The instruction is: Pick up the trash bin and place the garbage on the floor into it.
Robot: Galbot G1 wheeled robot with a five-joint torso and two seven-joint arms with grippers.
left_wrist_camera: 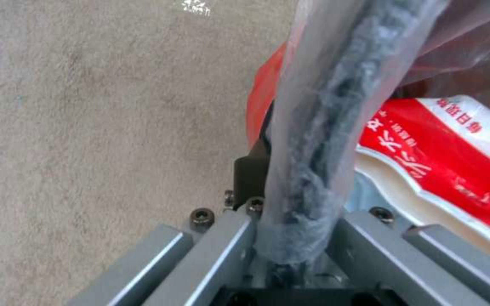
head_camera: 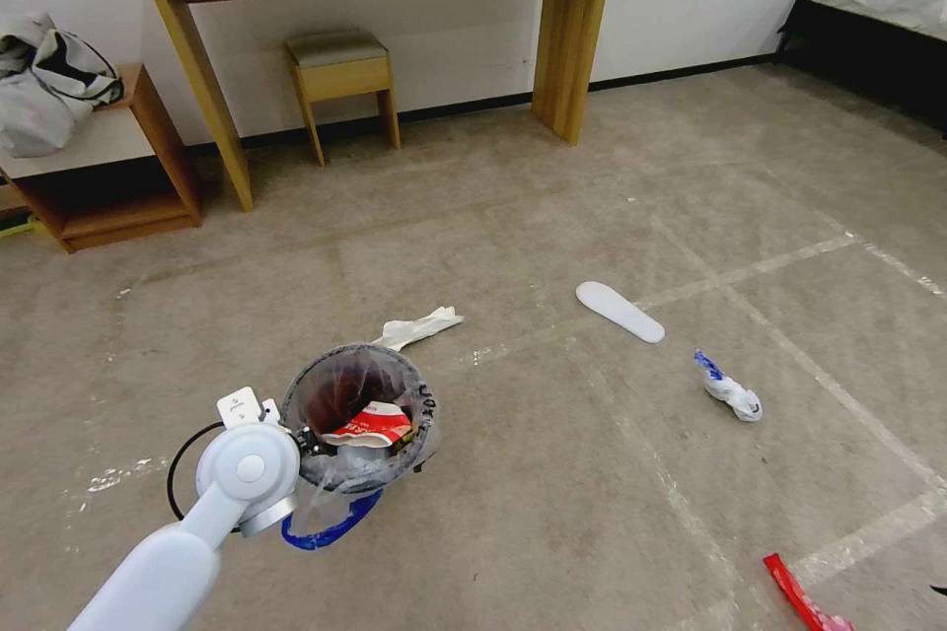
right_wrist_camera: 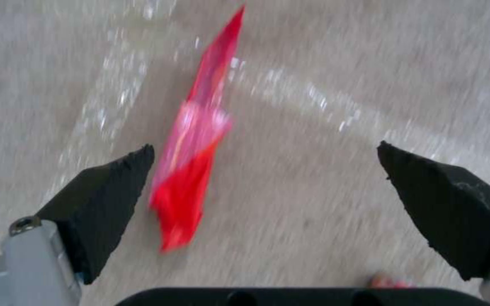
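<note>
trash bin (head_camera: 361, 419) rim clamped by left gripper (left_wrist_camera: 290, 204).

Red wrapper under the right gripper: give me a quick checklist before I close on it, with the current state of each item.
1. Right gripper open: ok, its fingers stand wide apart above the floor.
2. Red wrapper between the fingers: not ok, it lies close to one finger, far from the other.
3. Fingers down at the wrapper: cannot tell, height above the carpet is unclear.
4. Left gripper holding the trash bin: ok, shut on the bagged rim.
5. Bin opening free to take more: ok, one red-and-white packet lies inside, with room above it.
6. Other garbage left: not ok, white paper and a white-and-blue wrapper lie on the floor.
</note>
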